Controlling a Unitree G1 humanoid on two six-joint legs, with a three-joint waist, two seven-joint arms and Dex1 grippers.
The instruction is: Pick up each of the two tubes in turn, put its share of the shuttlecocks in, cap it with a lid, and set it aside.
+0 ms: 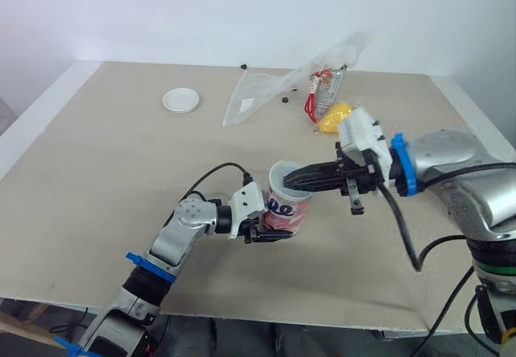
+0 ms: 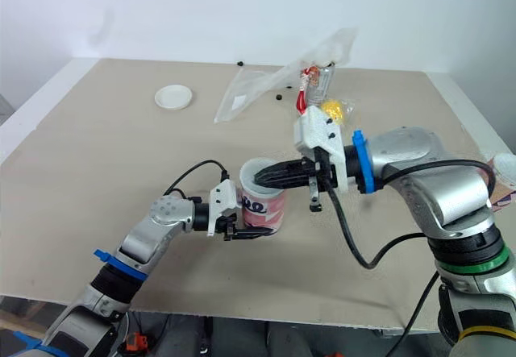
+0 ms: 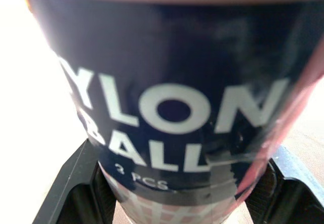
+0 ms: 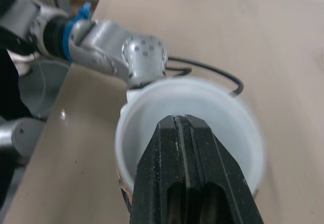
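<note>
Right wrist view looks along the right gripper [image 4: 183, 120], whose two black fingers are pressed flat together with nothing visible between them, their tips reaching over the open mouth of a short shuttlecock tube [image 4: 126, 133]. What shows of the tube's inside is pale and bare. From the head camera, the tube stands upright near the front middle of the beige table [image 1: 97, 172], pink and white with a navy label. The left gripper [image 1: 260, 230] is clamped on the tube's lower part from the robot's left side, one finger on each side of it. Its wrist camera sees the label close up, reading "NYLON BALL" and "3 PCS". Well apart from the tube, toward the far left of the table, lies a round white lid [image 1: 181, 100]. Toward the far right lies a crumpled clear plastic bag [image 1: 266, 91], with a red-and-white packet [image 1: 318, 91] and a yellow object [image 1: 334, 118] at its right end. A few small black bits [image 1: 284, 99] lie near the bag.
</note>
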